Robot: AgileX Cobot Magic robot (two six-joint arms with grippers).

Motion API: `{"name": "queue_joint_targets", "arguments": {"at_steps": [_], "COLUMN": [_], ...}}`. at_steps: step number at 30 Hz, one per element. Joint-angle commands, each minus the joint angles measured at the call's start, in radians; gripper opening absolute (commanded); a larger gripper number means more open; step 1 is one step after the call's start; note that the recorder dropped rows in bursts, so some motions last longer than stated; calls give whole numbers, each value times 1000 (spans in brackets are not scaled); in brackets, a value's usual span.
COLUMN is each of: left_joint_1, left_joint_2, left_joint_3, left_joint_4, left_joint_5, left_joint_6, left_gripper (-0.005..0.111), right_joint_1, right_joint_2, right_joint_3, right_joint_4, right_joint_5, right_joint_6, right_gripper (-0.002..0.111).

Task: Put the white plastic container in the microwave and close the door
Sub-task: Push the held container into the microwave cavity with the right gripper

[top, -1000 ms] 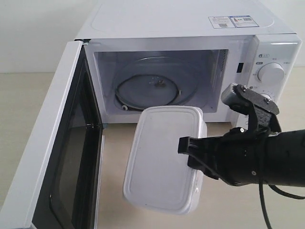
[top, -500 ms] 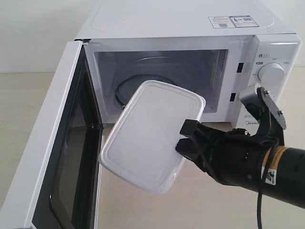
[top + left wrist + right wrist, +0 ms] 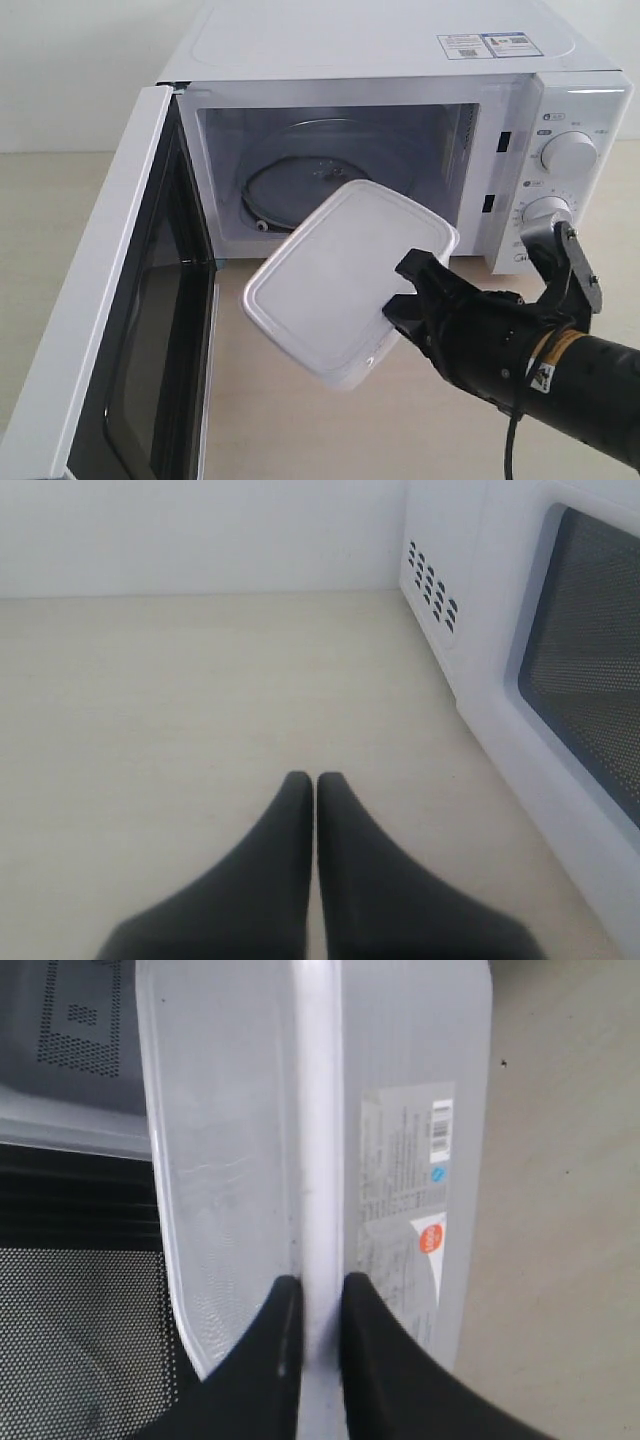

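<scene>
The black right gripper [image 3: 405, 290] is clamped on the rim of a translucent, round-cornered, rectangular white plastic container [image 3: 345, 275]. In the right wrist view its two dark fingers [image 3: 275, 1350] pinch the lid's edge from either side, close to a printed label [image 3: 410, 1180] with a red dot on the box's wall. The container hangs tilted in the air above the pale beige table [image 3: 300, 430], just in front of the cavity of the boxy white microwave [image 3: 400, 40], with its far corner up by the mouth of the opening and its body outside. From the exterior view it covers part of the round glass turntable [image 3: 290, 195] and the cavity's lower front edge. The microwave's white door [image 3: 110, 300], with its dark meshed window [image 3: 590, 660], stands swung wide to the left, apart from the container. Two round white dials [image 3: 568, 155] sit on the right-hand panel, just above and behind the right arm, and stickers [image 3: 487, 44] lie on the top. The black left gripper [image 3: 316, 785] hovers over bare table beside the door's outer face and a patch of vent holes [image 3: 430, 580], its fingers pressed together with nothing between them.
</scene>
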Motion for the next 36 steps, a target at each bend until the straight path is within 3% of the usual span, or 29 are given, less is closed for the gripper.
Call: {"name": "queue_joint_targets", "arguments": {"at_steps": [1, 6, 16, 30, 36], "left_joint_1": [3, 3, 3, 3, 3], "left_joint_2": [-3, -3, -3, -3, -3], "left_joint_3": [4, 4, 4, 4, 4], "left_joint_4": [1, 1, 1, 1, 1], "left_joint_5": [-1, -1, -1, -1, -1], "left_joint_6": [2, 2, 2, 2, 2], "left_gripper": [4, 4, 4, 4, 4], "right_joint_1": [0, 0, 0, 0, 0], "right_joint_2": [45, 91, 137, 392, 444], "right_joint_3": [-35, -86, -256, -479, -491], "right_joint_4": [27, 46, 292, 373, 440], "right_joint_5": [-46, -77, -87, -182, -272], "right_joint_6": [-17, 6, -10, -15, -17], "right_gripper": [0, 0, 0, 0, 0]}}
